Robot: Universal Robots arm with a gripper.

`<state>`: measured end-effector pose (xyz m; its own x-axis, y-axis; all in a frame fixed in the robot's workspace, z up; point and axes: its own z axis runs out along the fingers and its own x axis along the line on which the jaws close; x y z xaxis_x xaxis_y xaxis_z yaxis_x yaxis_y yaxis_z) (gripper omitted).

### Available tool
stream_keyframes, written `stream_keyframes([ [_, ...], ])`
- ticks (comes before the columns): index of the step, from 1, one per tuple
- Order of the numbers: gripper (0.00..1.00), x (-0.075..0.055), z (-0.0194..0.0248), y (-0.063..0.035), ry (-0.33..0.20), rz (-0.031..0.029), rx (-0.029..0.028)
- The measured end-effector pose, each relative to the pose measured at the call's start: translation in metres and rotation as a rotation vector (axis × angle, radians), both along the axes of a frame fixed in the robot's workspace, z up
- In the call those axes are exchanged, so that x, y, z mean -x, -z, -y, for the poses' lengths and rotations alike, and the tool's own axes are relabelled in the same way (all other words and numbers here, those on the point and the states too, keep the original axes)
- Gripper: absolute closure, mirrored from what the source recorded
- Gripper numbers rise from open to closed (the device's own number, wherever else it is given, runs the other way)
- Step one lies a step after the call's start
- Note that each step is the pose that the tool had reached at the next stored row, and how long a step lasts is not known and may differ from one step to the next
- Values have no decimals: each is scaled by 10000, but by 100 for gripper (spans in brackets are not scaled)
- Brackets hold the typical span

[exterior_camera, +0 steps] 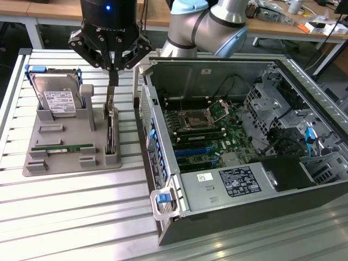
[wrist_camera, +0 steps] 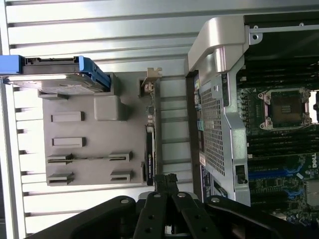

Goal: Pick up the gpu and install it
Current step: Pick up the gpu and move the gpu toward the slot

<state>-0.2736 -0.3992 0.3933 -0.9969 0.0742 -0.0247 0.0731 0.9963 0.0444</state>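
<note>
Right now I see the gripper (exterior_camera: 113, 81) with its fingers pressed together and nothing between them. It hangs over the far end of the grey holder (exterior_camera: 54, 144), above the gpu (exterior_camera: 110, 130) and clear of it. The gpu stands on its edge in the slot on the holder's side nearest the computer case (exterior_camera: 228, 185), with its silver bracket at the far end, pointing up. On my wrist view the closed fingertips (wrist_camera: 164, 180) show just beside the card's black edge (wrist_camera: 149, 147). The hard drive (exterior_camera: 57, 98) leans in its cradle at the exterior view's left, and the green memory stick (exterior_camera: 62, 147) stands on its long edge in the holder. The case is open, its motherboard (exterior_camera: 206, 136) exposed.
</note>
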Motion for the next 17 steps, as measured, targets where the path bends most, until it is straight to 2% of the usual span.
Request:
stream_keyframes([
  [7, 89, 133, 0, -1, -1, -1, 1],
  [11, 89, 134, 0, -1, -1, -1, 1],
  [12, 76, 134, 0, -1, -1, -1, 1],
  [14, 64, 134, 0, -1, -1, -1, 1],
  [17, 64, 141, 0, 2, -2, -2, 2],
])
